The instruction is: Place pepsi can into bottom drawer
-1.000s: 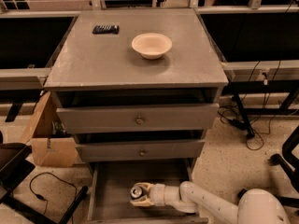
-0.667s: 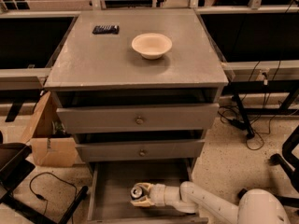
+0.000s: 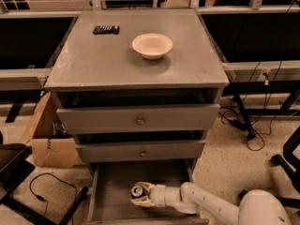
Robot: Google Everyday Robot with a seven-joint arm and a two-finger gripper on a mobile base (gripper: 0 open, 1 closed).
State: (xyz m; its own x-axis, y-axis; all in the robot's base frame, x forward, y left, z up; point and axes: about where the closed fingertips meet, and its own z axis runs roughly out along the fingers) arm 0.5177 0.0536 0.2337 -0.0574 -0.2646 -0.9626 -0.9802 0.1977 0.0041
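Note:
The bottom drawer [image 3: 110,191] of the grey cabinet is pulled open, with a plank-like floor and low sides. The pepsi can [image 3: 137,190] stands upright inside it, near the middle, its silver top showing. My gripper [image 3: 140,194] reaches in from the right on a white arm and is around the can, its cream fingers [image 3: 144,201] on either side of it. The can looks to rest on the drawer floor.
On the cabinet top are a cream bowl [image 3: 152,45] and a flat black rectangular item [image 3: 106,29]. Two upper drawers with round knobs [image 3: 139,121] are closed. A cardboard box [image 3: 49,137] and cables lie at the left. Desk legs and cables stand at the right.

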